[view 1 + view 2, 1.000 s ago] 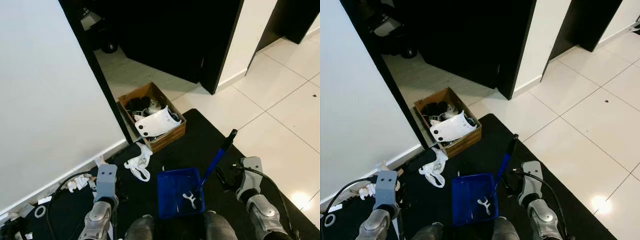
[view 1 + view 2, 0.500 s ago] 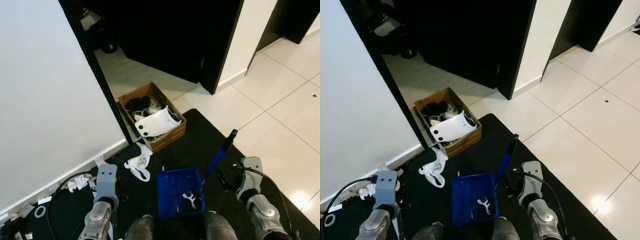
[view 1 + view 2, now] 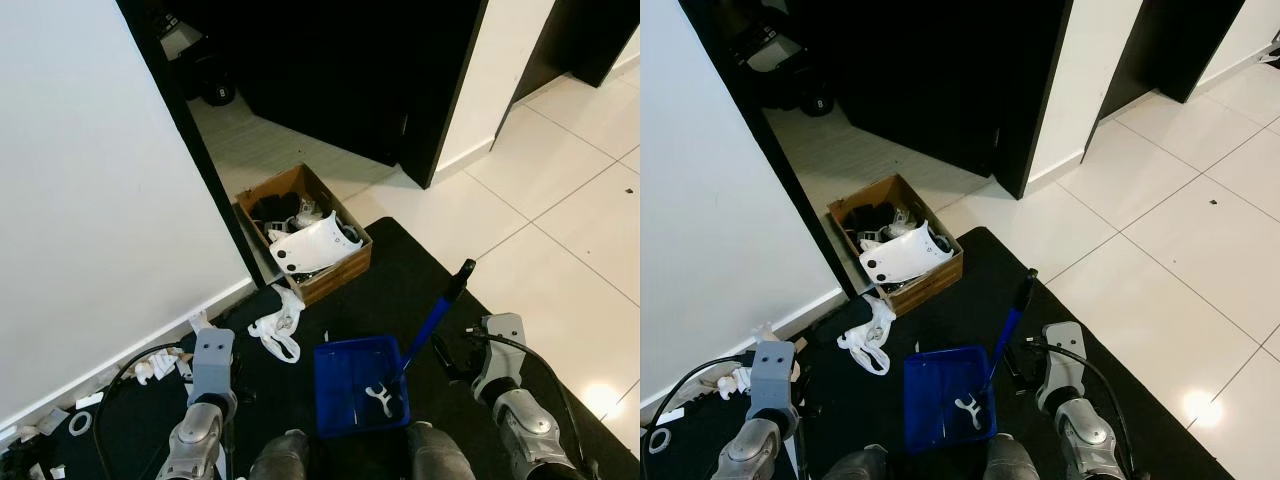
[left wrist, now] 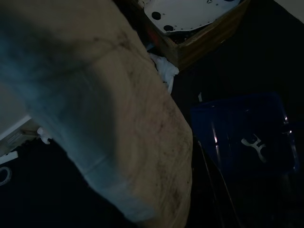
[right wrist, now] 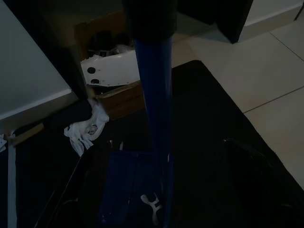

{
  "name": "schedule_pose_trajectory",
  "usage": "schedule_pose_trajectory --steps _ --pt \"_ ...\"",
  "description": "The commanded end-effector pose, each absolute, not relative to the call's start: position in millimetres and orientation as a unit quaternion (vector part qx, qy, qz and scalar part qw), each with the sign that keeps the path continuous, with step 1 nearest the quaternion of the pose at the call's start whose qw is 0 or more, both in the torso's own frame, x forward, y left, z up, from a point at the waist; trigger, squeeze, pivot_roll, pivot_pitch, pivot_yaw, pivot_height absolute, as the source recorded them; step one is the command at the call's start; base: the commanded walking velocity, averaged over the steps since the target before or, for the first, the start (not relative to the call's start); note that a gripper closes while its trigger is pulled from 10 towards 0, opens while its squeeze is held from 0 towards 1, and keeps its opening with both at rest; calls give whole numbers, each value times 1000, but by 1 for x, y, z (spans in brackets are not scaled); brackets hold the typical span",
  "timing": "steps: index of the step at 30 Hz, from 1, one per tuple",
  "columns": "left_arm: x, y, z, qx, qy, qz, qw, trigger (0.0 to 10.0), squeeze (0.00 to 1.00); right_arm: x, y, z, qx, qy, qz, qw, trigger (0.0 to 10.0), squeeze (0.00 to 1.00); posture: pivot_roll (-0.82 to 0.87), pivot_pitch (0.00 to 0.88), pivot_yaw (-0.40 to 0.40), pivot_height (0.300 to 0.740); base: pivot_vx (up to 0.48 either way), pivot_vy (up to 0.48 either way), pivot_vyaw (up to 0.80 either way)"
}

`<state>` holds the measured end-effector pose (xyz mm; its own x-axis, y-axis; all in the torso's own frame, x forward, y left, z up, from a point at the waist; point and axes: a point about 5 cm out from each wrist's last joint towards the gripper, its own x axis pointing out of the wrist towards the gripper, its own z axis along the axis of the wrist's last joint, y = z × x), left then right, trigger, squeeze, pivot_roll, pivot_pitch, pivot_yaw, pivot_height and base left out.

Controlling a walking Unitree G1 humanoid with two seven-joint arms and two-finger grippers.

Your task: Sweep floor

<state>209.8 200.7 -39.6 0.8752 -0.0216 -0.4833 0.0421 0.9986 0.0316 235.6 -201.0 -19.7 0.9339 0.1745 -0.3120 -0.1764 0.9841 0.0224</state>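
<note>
Left eye view: blue dustpan [image 3: 360,385] on black mat [image 3: 400,265], open tile [image 3: 570,210] rt; fingers' state unclear, maybe hidden.

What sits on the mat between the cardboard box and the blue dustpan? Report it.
In the left eye view, a crumpled white plastic bag lies on the black mat, between the cardboard box and the blue dustpan, nearer the box.

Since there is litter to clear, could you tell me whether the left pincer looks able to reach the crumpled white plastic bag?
Probably yes: the crumpled white plastic bag lies on the black mat just ahead of the left pincer, nothing between.
</note>
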Motion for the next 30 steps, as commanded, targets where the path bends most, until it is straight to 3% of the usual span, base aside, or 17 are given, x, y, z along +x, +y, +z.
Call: schedule_pose_trajectory --steps 1,30 --pt "205 198 -44 4 258 -13 966 10000 0 231 -201 -24 1 169 87 982 10000 0 -23 126 26 740 0 0 0" --pt "205 197 -44 3 259 -13 966 10000 0 231 -202 -24 1 170 86 982 10000 0 -24 126 26 740 0 0 0"
